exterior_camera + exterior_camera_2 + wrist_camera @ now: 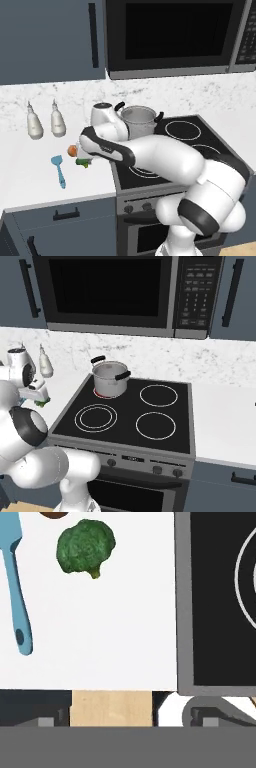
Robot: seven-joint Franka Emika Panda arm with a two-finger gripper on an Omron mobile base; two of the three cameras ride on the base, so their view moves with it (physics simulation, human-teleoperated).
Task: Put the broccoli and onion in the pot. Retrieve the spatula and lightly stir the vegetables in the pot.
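Tool (128,724) spread wide, empty, above the counter (115,637), apart from the broccoli (85,546).

A rendered home kitchen. A black glass-top stove (130,408) with four ring-marked burners sits between stretches of white counter (225,416), with a row of knobs (145,465) along its front and an oven door below. A black and steel microwave (125,293) with a keypad hangs directly above it, flanked by slate-blue wall cabinets (50,40) with dark bar handles. A white marbled backsplash (150,356) runs behind. Matching blue drawers (60,220) sit under the counter. A steel pot (110,379) stands on the back left burner, two white bottles (45,122) stand by the wall, and a light-blue spatula (59,170), an onion (72,150) and broccoli (85,546) lie on the counter.
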